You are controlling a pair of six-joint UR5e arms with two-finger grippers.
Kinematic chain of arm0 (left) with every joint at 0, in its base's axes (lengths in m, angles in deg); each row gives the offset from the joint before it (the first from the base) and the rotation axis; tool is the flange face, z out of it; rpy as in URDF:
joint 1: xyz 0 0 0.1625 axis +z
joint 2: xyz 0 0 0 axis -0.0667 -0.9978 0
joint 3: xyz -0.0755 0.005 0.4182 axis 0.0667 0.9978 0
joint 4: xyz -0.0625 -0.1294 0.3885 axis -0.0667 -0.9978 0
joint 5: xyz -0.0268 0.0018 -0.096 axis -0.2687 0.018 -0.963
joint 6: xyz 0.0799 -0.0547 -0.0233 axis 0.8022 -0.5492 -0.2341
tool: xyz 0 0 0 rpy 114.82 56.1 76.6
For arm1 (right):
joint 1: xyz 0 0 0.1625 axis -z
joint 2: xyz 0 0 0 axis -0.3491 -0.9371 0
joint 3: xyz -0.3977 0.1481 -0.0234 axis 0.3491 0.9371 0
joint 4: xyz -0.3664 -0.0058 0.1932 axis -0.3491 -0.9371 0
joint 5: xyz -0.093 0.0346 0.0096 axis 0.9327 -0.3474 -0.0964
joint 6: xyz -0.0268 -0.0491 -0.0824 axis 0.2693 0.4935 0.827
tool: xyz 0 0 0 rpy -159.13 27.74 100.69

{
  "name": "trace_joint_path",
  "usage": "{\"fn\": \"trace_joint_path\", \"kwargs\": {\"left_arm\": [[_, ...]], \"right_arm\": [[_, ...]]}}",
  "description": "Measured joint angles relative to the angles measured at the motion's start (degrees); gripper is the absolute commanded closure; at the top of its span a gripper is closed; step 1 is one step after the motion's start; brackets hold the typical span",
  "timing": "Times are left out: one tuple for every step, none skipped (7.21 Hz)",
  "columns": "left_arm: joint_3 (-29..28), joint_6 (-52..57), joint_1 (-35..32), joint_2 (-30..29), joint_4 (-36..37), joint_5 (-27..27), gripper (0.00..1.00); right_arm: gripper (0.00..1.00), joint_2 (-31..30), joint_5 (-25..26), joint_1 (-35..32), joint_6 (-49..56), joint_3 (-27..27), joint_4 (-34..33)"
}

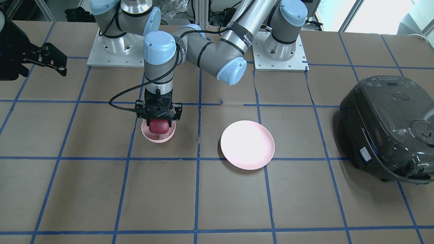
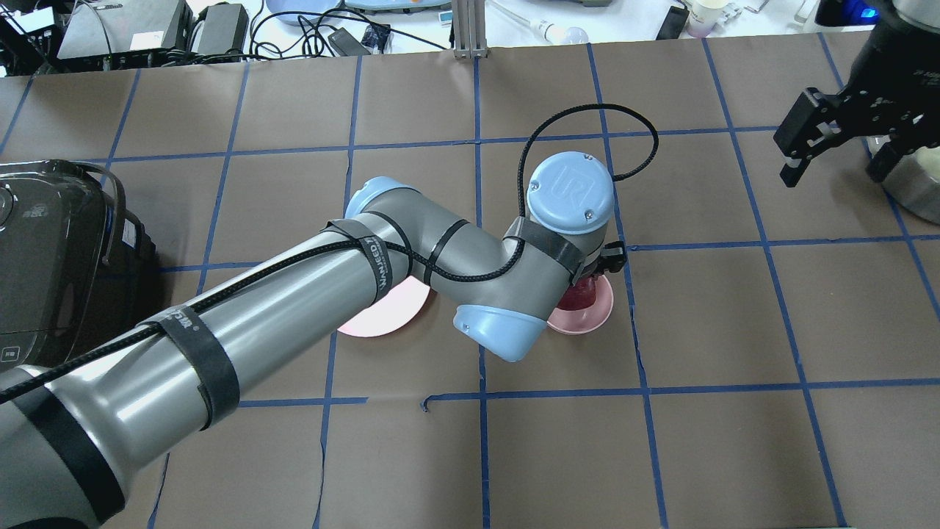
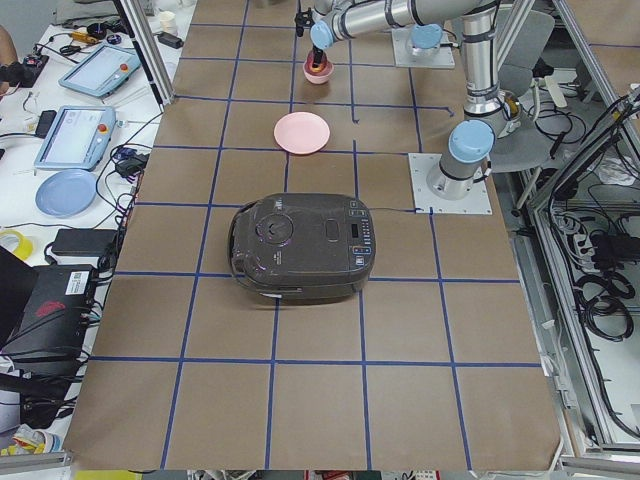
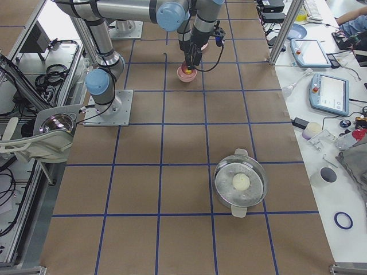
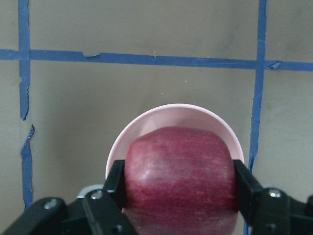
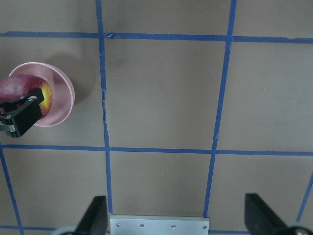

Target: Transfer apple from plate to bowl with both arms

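The dark red apple [image 1: 159,126] is held between the fingers of my left gripper [image 1: 159,121], which is shut on it. The left arm reaches across the table, and the apple sits in the mouth of the small pink bowl [image 1: 158,137]. I cannot tell whether it touches the bowl's bottom. The left wrist view shows the apple [image 5: 178,178] over the bowl [image 5: 171,113]. The wide pink plate [image 1: 247,144] lies empty beside the bowl. My right gripper [image 2: 830,150] is open, empty and raised, far from the bowl.
A dark rice cooker [image 1: 390,128] stands on the robot's left side of the table. A steel pot with a glass lid [image 4: 239,183] stands on its right side. Blue tape lines grid the brown table.
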Motion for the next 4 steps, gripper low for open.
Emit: {"fn": "trace_joint_path", "kwargs": {"left_arm": [[0.01, -0.01, -0.08, -0.47, 0.19, 0.00, 0.75], [0.05, -0.02, -0.15, -0.92, 0.62, 0.00, 0.59], [0.07, -0.13, -0.21, -1.42, 1.21, 0.00, 0.46], [0.08, -0.32, -0.26, -1.98, 1.65, 0.00, 0.32]], "right_arm": [[0.00, 0.44, -0.13, -0.08, -0.14, 2.27, -0.73], [0.00, 1.26, -0.29, -0.30, -0.45, 3.39, -2.12], [0.00, 2.05, -0.56, -0.64, -1.26, 3.86, -3.31], [0.00, 2.56, -0.61, -0.87, -2.02, 4.06, -4.18]]}}
